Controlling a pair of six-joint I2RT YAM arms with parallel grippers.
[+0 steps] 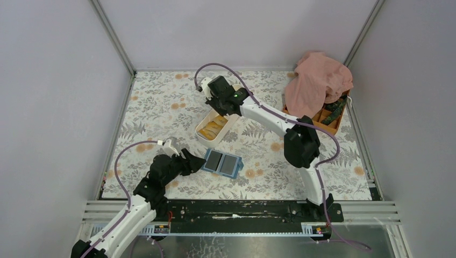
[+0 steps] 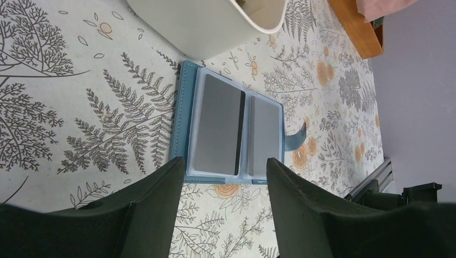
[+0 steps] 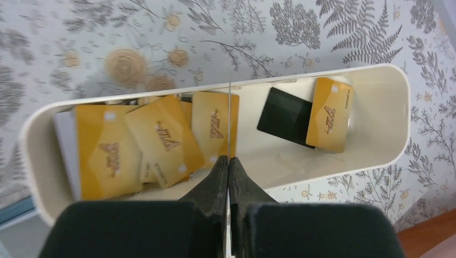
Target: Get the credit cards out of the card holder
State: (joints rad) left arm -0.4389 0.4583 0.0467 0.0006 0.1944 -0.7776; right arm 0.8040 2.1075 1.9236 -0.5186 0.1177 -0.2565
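The blue card holder (image 1: 221,163) lies open and flat on the floral table, its grey pockets up; it also shows in the left wrist view (image 2: 231,129). My left gripper (image 1: 193,161) is open and empty just left of it, with its fingertips (image 2: 175,172) at the holder's near edge. My right gripper (image 1: 218,107) hangs over the white tray (image 1: 207,137) and is shut on a thin credit card (image 3: 229,118) seen edge-on. Several orange-yellow cards (image 3: 161,140) and one black card (image 3: 285,115) lie in the tray (image 3: 398,107).
An orange compartment box (image 1: 328,121) stands at the back right, partly under a pink cloth (image 1: 317,80). The white tray's end (image 2: 215,21) lies just beyond the holder. Grey walls close in the table on three sides.
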